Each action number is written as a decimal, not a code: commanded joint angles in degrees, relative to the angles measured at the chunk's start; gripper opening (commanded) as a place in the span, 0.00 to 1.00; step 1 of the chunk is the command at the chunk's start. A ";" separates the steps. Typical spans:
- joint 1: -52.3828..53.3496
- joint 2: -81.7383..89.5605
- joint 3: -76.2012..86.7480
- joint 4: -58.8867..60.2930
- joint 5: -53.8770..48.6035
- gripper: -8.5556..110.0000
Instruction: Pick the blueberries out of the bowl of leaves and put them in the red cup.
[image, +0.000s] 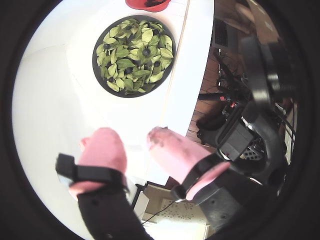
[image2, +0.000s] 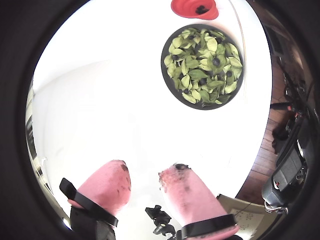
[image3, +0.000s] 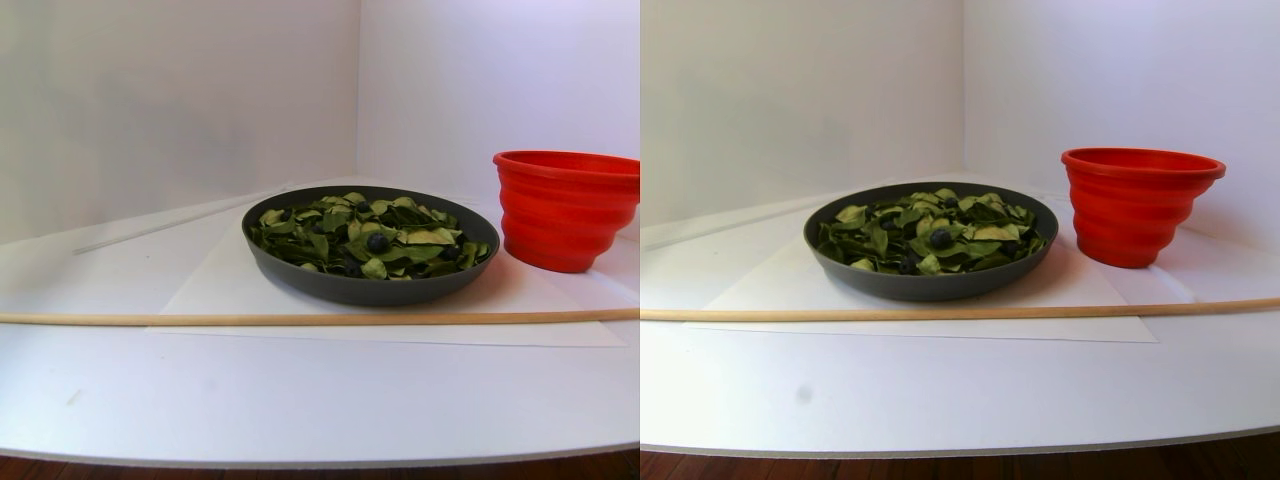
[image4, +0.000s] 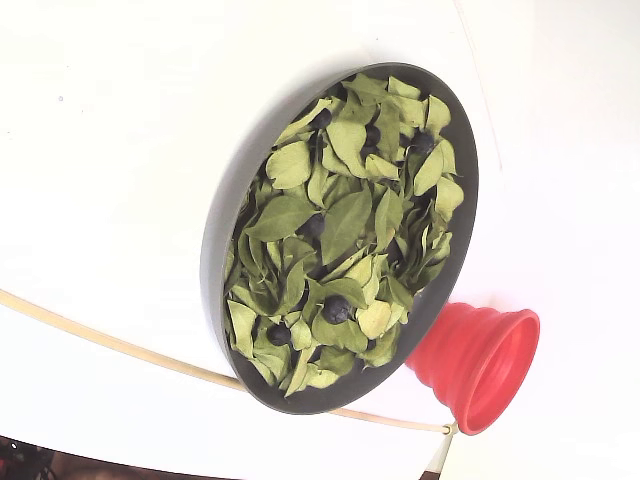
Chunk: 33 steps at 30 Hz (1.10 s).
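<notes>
The claw hangs open and empty above the white surface, well apart from the bowl, where blueberries lie among leaves beside the red cup.

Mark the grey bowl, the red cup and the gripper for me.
Wide shallow dark grey bowl (image4: 222, 235): fixed view, left rim.
Small ribbed red plastic cup (image4: 455, 350): fixed view, ribbed side.
Pink-tipped gripper (image2: 144, 182): a wrist view, between fingertips.
</notes>
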 joint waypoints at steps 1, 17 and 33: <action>0.18 -0.53 -0.53 0.18 -0.26 0.17; -0.18 0.00 -0.53 0.18 -0.70 0.17; 0.79 -0.62 -0.44 0.09 -0.35 0.16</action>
